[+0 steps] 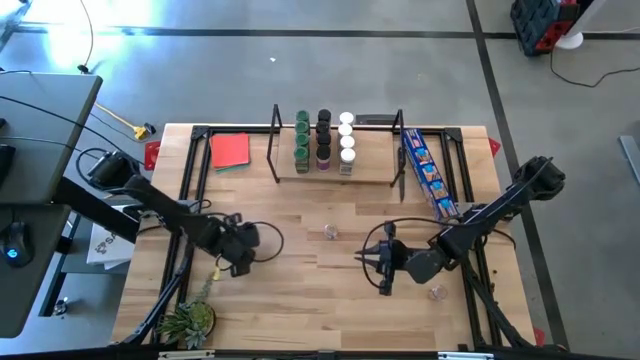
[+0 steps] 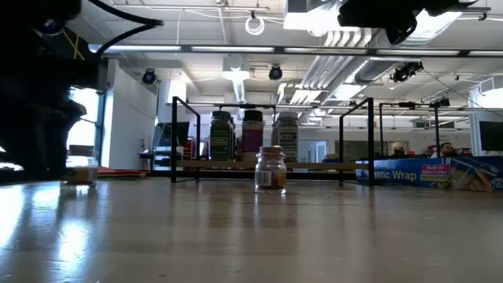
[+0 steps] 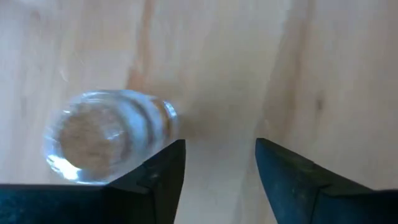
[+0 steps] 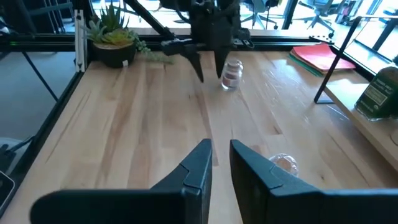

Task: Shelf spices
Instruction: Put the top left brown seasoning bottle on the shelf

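Observation:
The shelf (image 1: 372, 165) stands at the table's far middle, and spice jars (image 1: 324, 140) stand on its board in three rows with green, black and white lids. My left gripper (image 3: 221, 155) points down over the near left of the table, open, with bare wood between its fingers. A clear-lidded jar (image 3: 106, 143) stands upright just outside one finger; whether they touch, I cannot tell. My right gripper (image 4: 221, 158) hovers right of centre, pointing toward the left arm, shut to a narrow slit and holding nothing. Another jar (image 1: 330, 232) stands mid-table.
A third loose jar (image 1: 438, 292) stands beside the right arm. A long blue packet (image 1: 430, 175) lies right of the shelf and a red flat square (image 1: 230, 150) left of it. A small plant (image 1: 188, 322) sits at the near left corner. Bare wood lies between the arms.

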You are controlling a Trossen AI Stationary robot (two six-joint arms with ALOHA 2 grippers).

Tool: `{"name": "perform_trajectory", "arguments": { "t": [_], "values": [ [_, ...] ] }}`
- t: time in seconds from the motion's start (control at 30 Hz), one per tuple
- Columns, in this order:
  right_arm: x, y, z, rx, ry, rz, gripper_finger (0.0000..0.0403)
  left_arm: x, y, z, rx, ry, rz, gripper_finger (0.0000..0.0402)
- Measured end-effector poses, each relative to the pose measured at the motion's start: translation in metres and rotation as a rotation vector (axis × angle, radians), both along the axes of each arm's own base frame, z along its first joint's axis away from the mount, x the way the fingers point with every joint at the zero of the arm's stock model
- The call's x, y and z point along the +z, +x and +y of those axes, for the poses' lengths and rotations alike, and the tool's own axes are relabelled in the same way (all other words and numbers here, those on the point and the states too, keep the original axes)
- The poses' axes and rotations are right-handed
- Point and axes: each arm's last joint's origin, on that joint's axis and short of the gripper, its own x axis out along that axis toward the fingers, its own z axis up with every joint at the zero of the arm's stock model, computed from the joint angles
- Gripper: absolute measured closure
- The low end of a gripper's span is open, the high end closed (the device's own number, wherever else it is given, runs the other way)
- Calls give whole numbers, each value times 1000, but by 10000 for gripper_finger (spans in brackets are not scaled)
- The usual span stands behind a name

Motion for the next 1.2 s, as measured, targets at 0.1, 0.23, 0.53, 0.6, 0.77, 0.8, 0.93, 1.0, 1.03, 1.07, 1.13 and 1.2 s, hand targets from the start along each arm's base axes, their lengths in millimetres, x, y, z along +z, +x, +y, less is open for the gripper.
{"name": "perform_trajectory", "arguments": {
  "t": [0.1, 0.23, 0.53, 0.6, 0.77, 0.8, 0.93, 1.0, 1.03, 1.07, 1.13, 1.2],
  "values": [
    [1, 0, 0, 0, 4, -6, 353, -2, 2, 2, -11, -36, 31, 231],
    [1, 0, 0, 0, 5, -6, 353, -4, -14, 8, -4, -33, 225, 236],
    [1, 1, 0, -2, 7, -11, 353, -3, -4, 30, -119, 230, 177, 249],
    [1, 1, 0, -2, 8, -12, 353, -3, 6, 31, -180, 223, 116, 260],
    [1, 1, 0, -4, 13, -13, 353, -6, 38, 25, -411, 253, -83, 287],
    [1, 1, 0, -5, 15, -13, 353, -7, 45, 22, -461, 269, -127, 291],
    [1, 1, 0, -9, 26, -14, 353, -12, 72, 14, -521, 307, -293, 297],
    [1, 1, 0, -13, 37, -15, 353, -12, 81, 10, -505, 273, -295, 298],
    [1, 1, 0, -15, 42, -15, 353, -12, 83, 8, -493, 257, -278, 298],
    [1, 1, 0, -17, 48, -16, 353, -12, 84, 7, -478, 245, -247, 298],
    [1, 1, 0, -17, 49, -16, 353, -13, 85, 8, -427, 241, -168, 298],
    [1, 1, -1, -19, 48, -17, 353, -18, 86, 15, -369, 243, -105, 298]
  ]
}}
